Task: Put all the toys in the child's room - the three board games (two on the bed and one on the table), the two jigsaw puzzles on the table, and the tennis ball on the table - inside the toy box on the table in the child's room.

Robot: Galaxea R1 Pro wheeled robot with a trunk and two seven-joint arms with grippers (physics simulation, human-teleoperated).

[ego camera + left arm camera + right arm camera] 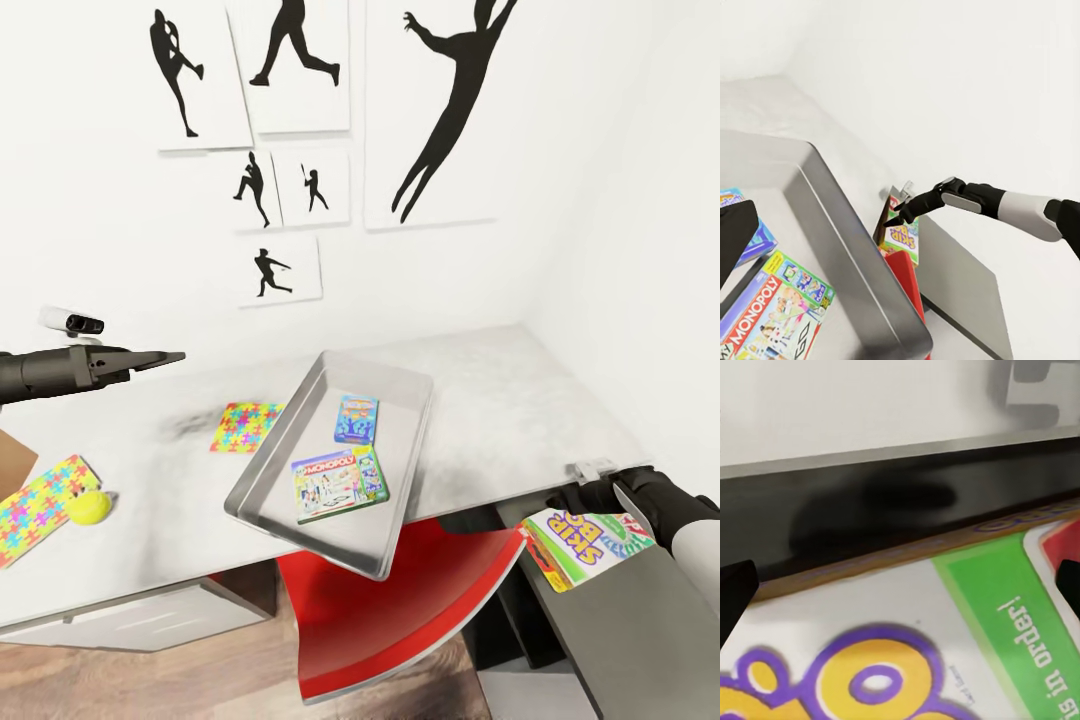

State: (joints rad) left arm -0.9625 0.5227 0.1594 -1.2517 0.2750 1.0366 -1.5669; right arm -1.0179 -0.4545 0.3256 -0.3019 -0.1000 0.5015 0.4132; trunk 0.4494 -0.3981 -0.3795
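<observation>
Two games (338,457) lie in the tray (262,455); the Skip-Bo box (585,543) rests on the side unit (640,640) at 4 o'clock, right gripper (610,500) on it, grip undeterminable. Left gripper (150,359) is wide open, empty. Next, in my judgement: lift Skip-Bo, carry to 10 o'clock.

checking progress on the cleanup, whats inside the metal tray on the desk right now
Two board games lie flat in the toy box: the Monopoly box near the front and a smaller blue box behind it. Anything beneath them is covered.
</observation>
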